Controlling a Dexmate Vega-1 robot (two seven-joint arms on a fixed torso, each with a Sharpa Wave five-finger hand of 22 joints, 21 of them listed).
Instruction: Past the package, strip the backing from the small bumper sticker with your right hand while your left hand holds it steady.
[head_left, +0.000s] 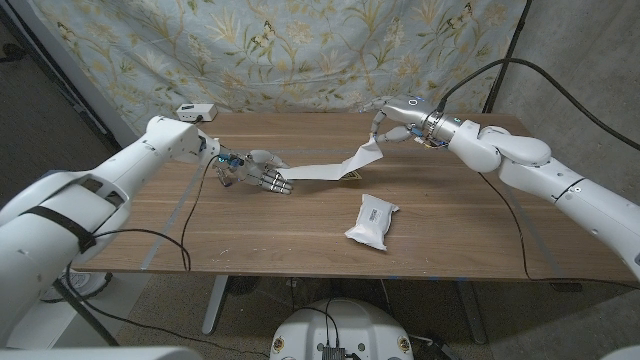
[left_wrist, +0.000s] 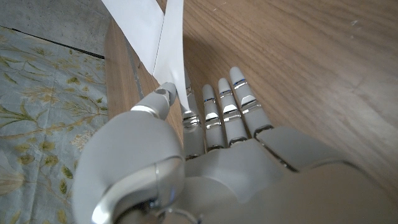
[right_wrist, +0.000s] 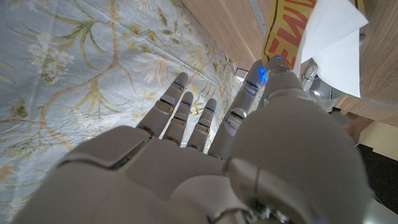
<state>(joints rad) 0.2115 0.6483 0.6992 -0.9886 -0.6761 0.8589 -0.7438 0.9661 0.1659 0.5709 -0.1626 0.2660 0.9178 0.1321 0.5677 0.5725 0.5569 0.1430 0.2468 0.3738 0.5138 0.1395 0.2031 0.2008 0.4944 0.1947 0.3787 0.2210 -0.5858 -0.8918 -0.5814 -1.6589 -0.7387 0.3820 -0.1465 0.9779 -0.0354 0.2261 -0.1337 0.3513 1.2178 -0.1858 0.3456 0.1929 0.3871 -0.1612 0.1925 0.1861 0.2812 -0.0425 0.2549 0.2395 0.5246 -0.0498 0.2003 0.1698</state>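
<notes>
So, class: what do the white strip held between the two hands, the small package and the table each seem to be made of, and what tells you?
White strip: looks like thin paper backing, matte; it bends and sags between the left hand and right hand.
Package: probably soft plastic film, slightly glossy, puffy with crimped ends.
Table: wood or wood veneer, brown with visible grain, satin finish.

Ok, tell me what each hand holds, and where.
Left hand pinches one end of the white backing; right hand pinches the peeled end of the bumper sticker.
</notes>
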